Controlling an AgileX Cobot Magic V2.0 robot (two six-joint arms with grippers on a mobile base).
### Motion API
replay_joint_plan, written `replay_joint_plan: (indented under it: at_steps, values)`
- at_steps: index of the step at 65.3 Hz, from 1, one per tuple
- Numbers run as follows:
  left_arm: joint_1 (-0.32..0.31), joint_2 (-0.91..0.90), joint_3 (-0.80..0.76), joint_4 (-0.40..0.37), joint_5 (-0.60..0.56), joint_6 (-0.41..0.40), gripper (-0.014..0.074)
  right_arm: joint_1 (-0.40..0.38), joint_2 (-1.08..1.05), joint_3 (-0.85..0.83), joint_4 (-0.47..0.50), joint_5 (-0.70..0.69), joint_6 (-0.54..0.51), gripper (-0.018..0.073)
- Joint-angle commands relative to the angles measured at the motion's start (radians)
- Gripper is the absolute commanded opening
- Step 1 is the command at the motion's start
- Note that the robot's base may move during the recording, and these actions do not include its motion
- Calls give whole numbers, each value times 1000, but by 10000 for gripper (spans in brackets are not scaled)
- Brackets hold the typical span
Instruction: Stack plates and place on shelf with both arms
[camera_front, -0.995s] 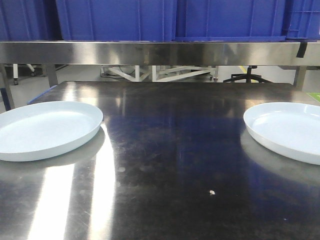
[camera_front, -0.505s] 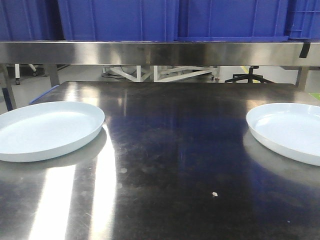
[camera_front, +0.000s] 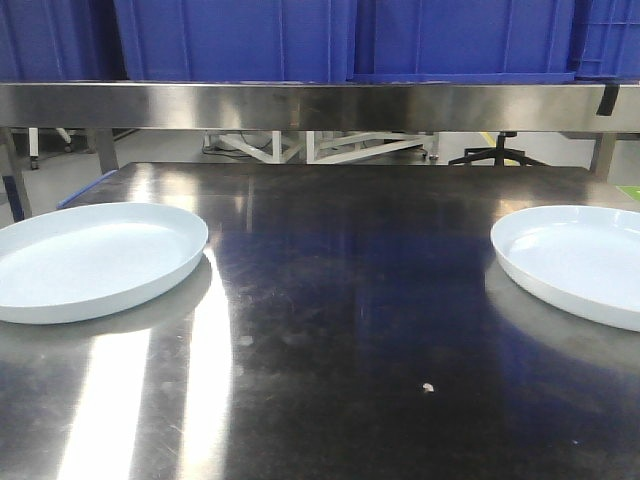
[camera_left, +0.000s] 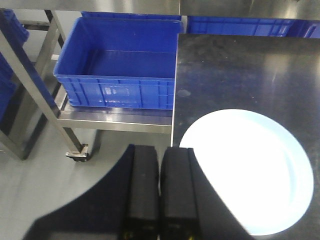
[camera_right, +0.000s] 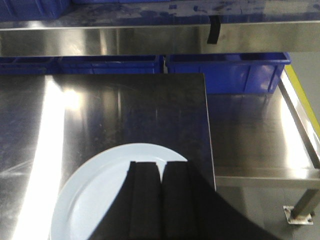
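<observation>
Two pale blue-white plates lie flat and apart on the steel table, one at the left (camera_front: 95, 260) and one at the right (camera_front: 575, 262). The front view shows neither arm. My left gripper (camera_left: 160, 150) is shut on nothing and hovers over the table's left edge, just beside the left plate (camera_left: 250, 170). Over the right part of the right plate (camera_right: 95, 195) hangs my right gripper (camera_right: 161, 165), its fingers together and empty. The shelf's steel front rail (camera_front: 320, 105) runs across the back, above the table.
Blue crates (camera_front: 240, 40) stand on the shelf above the rail. To the left of the table (camera_left: 240, 65), an open blue crate (camera_left: 120, 65) sits on a lower steel rack. More blue crates (camera_right: 225, 70) sit behind a lower steel surface (camera_right: 255, 130) to the table's right.
The front view has shifted by a few pixels sideways. Both plates lie where they were on the table.
</observation>
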Motion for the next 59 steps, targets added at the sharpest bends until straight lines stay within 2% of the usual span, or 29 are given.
replay_joint_plan:
  at_steps: [1, 6, 12, 14, 24, 27, 59]
  values:
    - [-7, -3, -36, -27, -78, -3, 82, -7, 24, -38, -9, -22, -5, 75]
    - [-7, -3, -36, -35, -88, -3, 85, -7, 48, -38, -9, 9, -6, 237]
    - [-7, -3, -36, -36, -107, -3, 156, -7, 58, -38, -9, 24, -6, 596]
    - [-7, -3, -36, -36, -109, -3, 204, -7, 58, -38, -9, 24, -6, 652]
    - [-7, 43, -36, -36, -114, -3, 575, -7, 58, -38, -9, 13, -6, 570]
    - [-7, 65, -36, -36, -112, -3, 618, -7, 58, -38, -9, 8, -6, 560]
    - [-7, 452, -36, -82, -207, -9, 590, -7, 58, -38, -9, -12, -6, 559]
